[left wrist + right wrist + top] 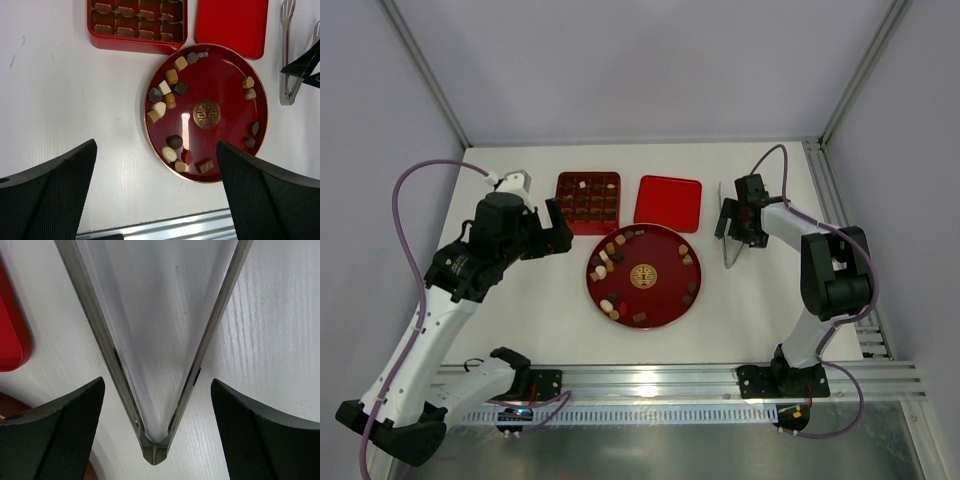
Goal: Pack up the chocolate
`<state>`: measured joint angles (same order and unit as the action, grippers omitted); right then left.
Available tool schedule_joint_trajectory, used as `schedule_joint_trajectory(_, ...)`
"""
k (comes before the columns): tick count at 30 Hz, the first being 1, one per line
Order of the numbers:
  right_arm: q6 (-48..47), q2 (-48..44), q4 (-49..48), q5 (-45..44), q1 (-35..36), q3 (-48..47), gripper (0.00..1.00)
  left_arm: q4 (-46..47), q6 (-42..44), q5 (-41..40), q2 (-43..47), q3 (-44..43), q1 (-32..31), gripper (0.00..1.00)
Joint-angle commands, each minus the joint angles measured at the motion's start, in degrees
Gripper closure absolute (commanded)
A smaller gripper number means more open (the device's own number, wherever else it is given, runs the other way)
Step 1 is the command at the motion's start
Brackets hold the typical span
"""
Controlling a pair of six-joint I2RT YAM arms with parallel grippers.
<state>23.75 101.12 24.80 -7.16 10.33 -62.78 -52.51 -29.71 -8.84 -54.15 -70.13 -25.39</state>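
Observation:
The chocolate (pixel 608 256) lies as several small brown, tan and cream pieces round the rim of a red plate (pixel 665 292) with a gold emblem; the left wrist view shows the chocolate (pixel 166 94) there too. A few more pieces lie in the red grid box (pixel 588 200). My left gripper (pixel 556 230) hangs open left of the plate, holding nothing; its wrist view shows the plate's near-left rim beyond the fingers. My right gripper (pixel 734 222) is open, its fingers either side of metal tongs (pixel 155 452) lying flat on the table, without touching them.
A flat red lid (pixel 668 202) lies right of the box, behind the plate. The tongs (pixel 728 246) lie just right of the plate. A metal rail (pixel 650 380) runs along the near table edge. Frame posts stand at the back corners.

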Motion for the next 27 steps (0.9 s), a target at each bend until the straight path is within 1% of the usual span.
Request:
schedule_joint_trajectory(1, 0.25, -5.67, 1.22, -1.19, -0.04, -1.29, 0.13, 2.24, -0.52, 0.75, 0.10, 0.08, 0.07, 0.00)
schedule_joint_trajectory(10, 0.25, -14.09, 5.00, -2.07, 0.04, -1.81, 0.13, 1.89, -0.17, 0.40, 0.10, -0.45, 0.07, 0.00)
schedule_joint_trajectory(13, 0.33, -14.99, 6.14, -0.93, 1.35, -3.57, 0.16, 2.50, -0.52, 0.58, 0.19, 0.08, 0.07, 0.00)
schedule_joint_trajectory(15, 0.25, -14.38, 7.10, -1.37, 2.67, -5.94, 0.21, 2.76, -0.87, 0.84, 0.18, 0.34, 0.07, 0.00)
schedule_joint_trajectory(18, 0.07, -11.05, 7.37, -1.28, 5.14, -10.59, 0.30, 3.11, -1.31, 1.28, -0.16, 0.52, 0.07, 0.00)
schedule_joint_trajectory(19, -0.10, -7.90, 7.81, -1.11, 5.75, -14.26, 0.32, 3.12, -1.31, 1.54, -0.34, 0.43, -0.01, 0.00)
schedule_joint_trajectory(20, -0.28, -6.22, 8.59, -1.10, 6.37, -16.12, 0.36, 3.20, -1.40, 1.72, -0.60, 0.43, -0.01, 0.00)
schedule_joint_trajectory(25, -0.55, 4.24, 8.69, 1.62, 6.55, -25.96, 0.45, 3.56, -1.84, 3.21, -2.27, 0.52, -0.01, 0.00)
schedule_joint_trajectory(27, -0.72, 8.38, 8.95, 1.80, 6.55, -27.82, 0.49, 4.34, -2.01, 3.65, -2.80, 0.78, 0.07, 0.00)
